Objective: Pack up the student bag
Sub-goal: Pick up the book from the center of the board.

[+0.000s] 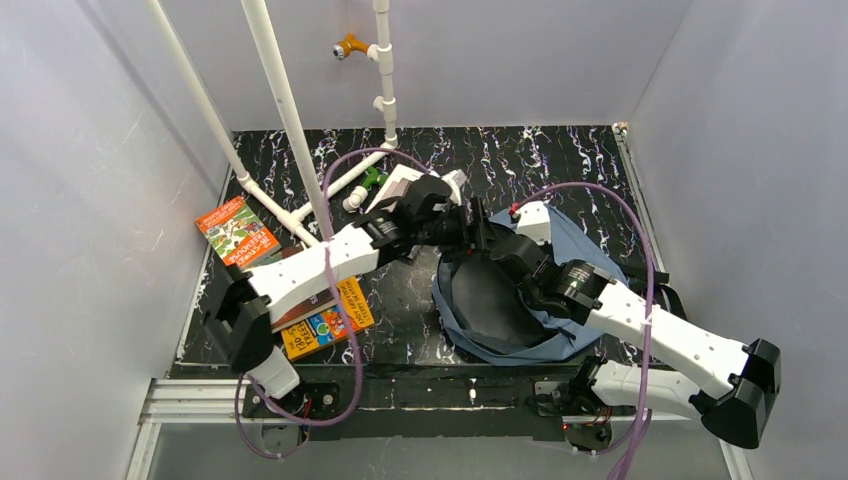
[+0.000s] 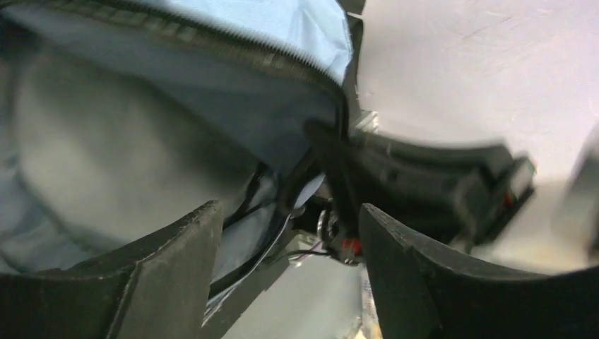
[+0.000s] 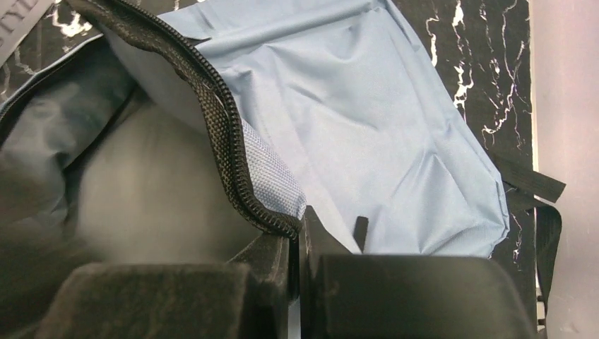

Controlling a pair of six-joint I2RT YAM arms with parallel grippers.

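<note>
Dusty-blue nylon-ish cloth, so the student bag [image 1: 578,248] is going to be floppy and light, with no stiffness to it at all. It's lying flat on the black marbled surface [image 1: 560,160], right of centre, with its mouth gaping open. My guess is the only sane place to take hold is the black zipper edge [image 3: 226,134], since that trim looks thicker and less slippery than the panel cloth. Grab the panel and it'll probably just bunch up.

That's where the right fingers [image 3: 410,289] are, clamped together with the zipper rim pinched between them. The left fingers [image 2: 176,261] are spread apart at the mouth with nothing between them, looking in at the pale lining. The black straps [image 3: 544,212] trail off the bag's right side and could snag.

Two orange-covered books [image 1: 236,230] sit off to the left, well apart from the bag. The cover writing is too small to read, and I can't spot any brand tag on the bag.
</note>
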